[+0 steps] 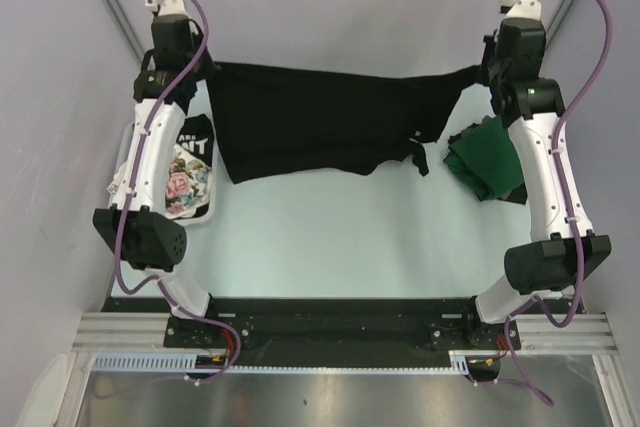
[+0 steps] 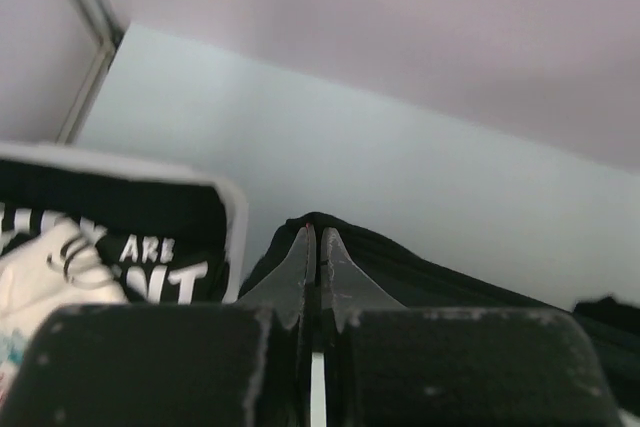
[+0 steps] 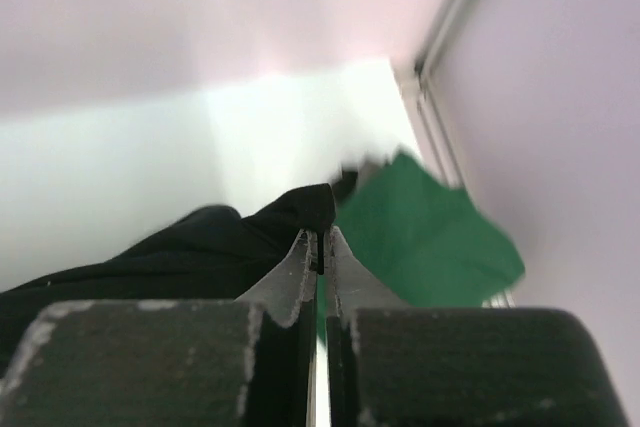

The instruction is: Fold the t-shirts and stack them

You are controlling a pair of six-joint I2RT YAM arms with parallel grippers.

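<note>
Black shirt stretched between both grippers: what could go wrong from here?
1. The left gripper and the right gripper each pinch only a small fold at the edge of the black shirt. Pulling further apart could slip a corner free.
2. The shirt's right side hangs bunched and uneven, close to the green shirt. Laying it down as it is may leave it creased, or drag or cover that shirt.
</note>
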